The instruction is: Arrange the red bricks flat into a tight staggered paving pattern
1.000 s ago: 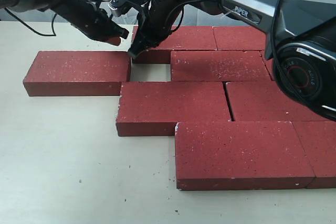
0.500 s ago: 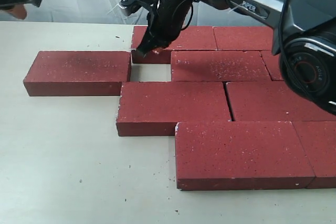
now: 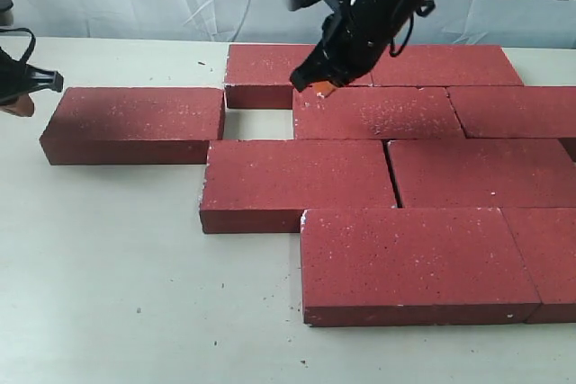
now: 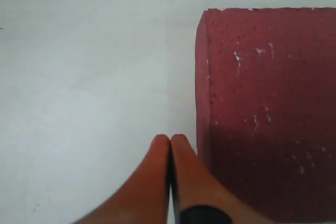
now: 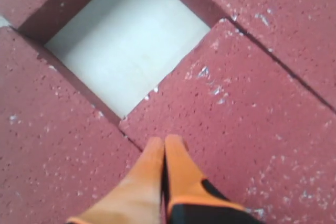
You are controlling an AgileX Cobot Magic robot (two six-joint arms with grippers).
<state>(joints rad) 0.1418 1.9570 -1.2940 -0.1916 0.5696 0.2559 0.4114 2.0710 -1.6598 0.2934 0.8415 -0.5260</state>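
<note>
**Red bricks lie flat in staggered rows, one set apart on the left**

Red bricks (image 3: 450, 168) cover the right and middle of the pale table (image 3: 117, 294). All lie flat with their long sides running left to right across the exterior view. They form four rows, each offset from the next, with most neighbours touching or divided by a thin seam.

In the second row from the back, the left brick (image 3: 135, 119) is separated from the next brick (image 3: 378, 112) by a square gap (image 3: 258, 123) where bare table shows.

The right gripper (image 3: 315, 87) hangs over the corner of that next brick, at the edge of the gap. Its orange fingertips (image 5: 157, 148) are pressed together and hold nothing.

The left gripper (image 3: 22, 101) sits at the far left, just beside the short end of the left brick. Its fingertips (image 4: 181, 148) are likewise closed on nothing.
</note>
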